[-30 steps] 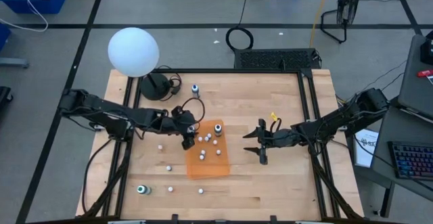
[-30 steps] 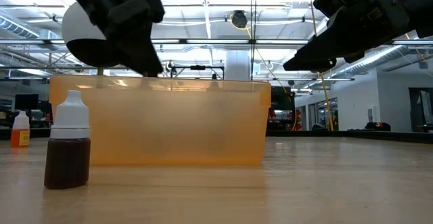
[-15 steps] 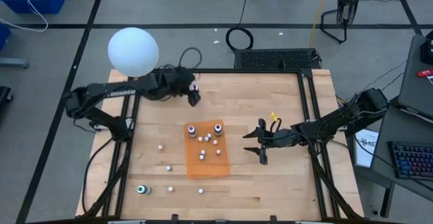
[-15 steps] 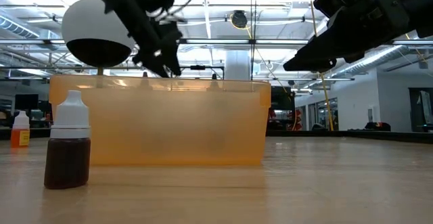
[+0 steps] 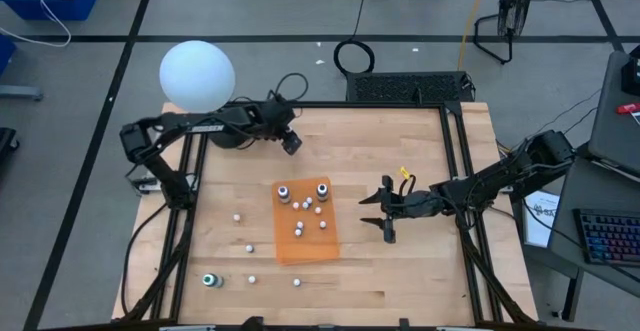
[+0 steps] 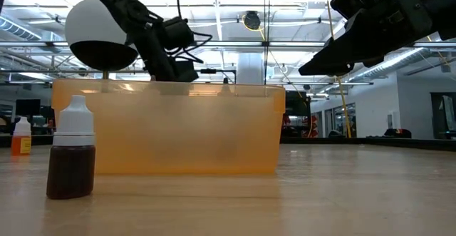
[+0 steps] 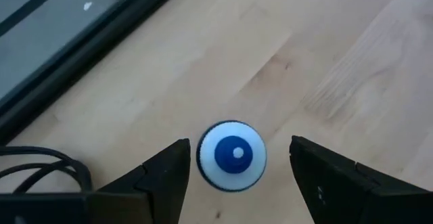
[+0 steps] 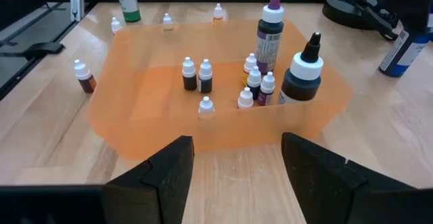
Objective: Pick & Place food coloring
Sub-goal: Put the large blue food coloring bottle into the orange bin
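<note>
Now left gripper point(image 7: 237, 176) moved from orange tray point(image 5: 300, 248) to blue-capped bottle point(image 7: 231, 154), fingers spread astride it, right gripper point(image 5: 385, 211) unchanged, wide.

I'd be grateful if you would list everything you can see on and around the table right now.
table: one, pale wood
tray: one, translucent orange, table middle
small bottles: about seven, white tops, inside the tray
taller bottles: two, purple cap and black nozzle, inside the tray
loose small bottles: four, white tops, left of and in front of the tray
green bottle: one, front left corner
blue-topped bottle: one, far side of the table
globe: one, white, back left corner
left gripper: fingers open either side of the blue-topped bottle
right gripper: fingers open, empty, right of the tray
</note>
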